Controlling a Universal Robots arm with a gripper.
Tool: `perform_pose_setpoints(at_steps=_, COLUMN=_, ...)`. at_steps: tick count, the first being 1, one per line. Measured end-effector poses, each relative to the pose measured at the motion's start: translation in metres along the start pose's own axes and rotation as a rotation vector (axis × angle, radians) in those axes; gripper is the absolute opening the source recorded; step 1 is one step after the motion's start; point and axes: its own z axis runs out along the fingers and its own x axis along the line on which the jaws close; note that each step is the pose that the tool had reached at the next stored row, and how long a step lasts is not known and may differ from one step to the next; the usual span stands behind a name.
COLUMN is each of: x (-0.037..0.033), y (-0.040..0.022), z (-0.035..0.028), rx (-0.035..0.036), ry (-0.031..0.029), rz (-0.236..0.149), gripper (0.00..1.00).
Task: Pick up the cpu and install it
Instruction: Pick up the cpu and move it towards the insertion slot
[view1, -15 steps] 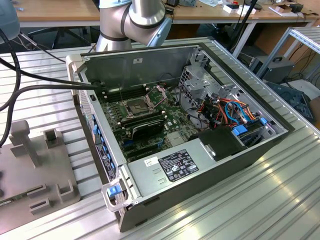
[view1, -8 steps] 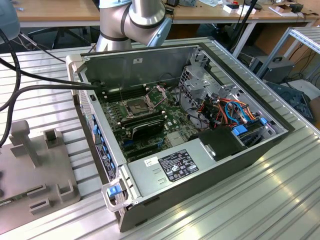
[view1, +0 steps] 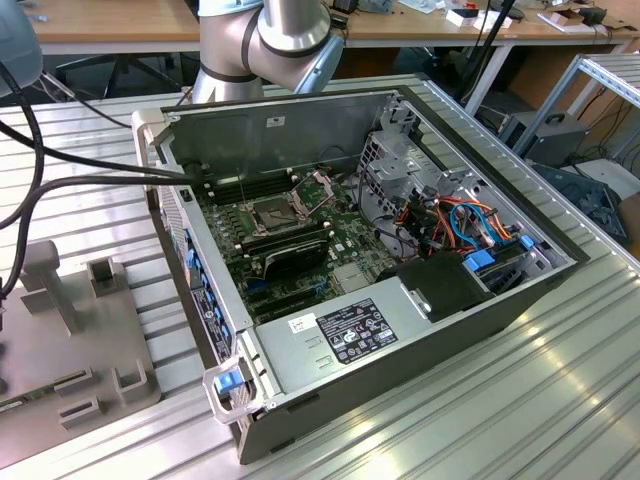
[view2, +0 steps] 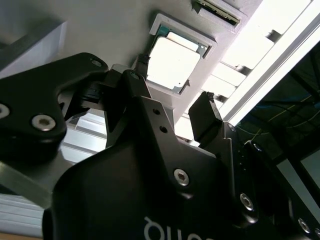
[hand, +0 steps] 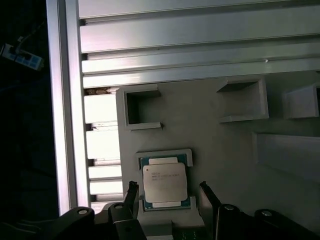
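Spread wide and gripping nothing: the gripper (hand: 169, 190), with one black finger (hand: 207, 197) off each of two opposite edges of the cpu (hand: 165, 182). Lying flat, pale face up, in a shallow framed pocket of the grey fixture tray (hand: 225, 150), itself resting on the ribbed aluminium table (hand: 200, 30). Squarely between the fingers in the first wrist view, so straight ahead on the line of approach rather than off to either side. No long axis to speak of, being square; edges roughly parallel to the finger faces. Apart from both fingers, by the look of it, though the height above the chip is hard to judge and the second wrist view's slant does not settle it. Well apart from where it belongs: in the exterior view, an open computer case (view1: 300, 115), with the dark CPU socket (view1: 272, 212) on the motherboard (view1: 345, 235) and its hinged metal frame (view1: 318, 185) swung up. Tray at the exterior view's left of that case.
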Motion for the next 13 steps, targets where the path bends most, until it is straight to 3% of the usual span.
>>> perform_pose_setpoints(at_steps=4, x=0.0001, y=-0.0001, z=0.0017, rx=-0.0001, ry=-0.0004, rz=0.000, gripper=0.60)
perform_pose_setpoints(at_steps=13, x=0.0018, y=-0.0004, z=0.0051, rx=-0.0027, ry=-0.0079, rz=-0.001, gripper=0.60)
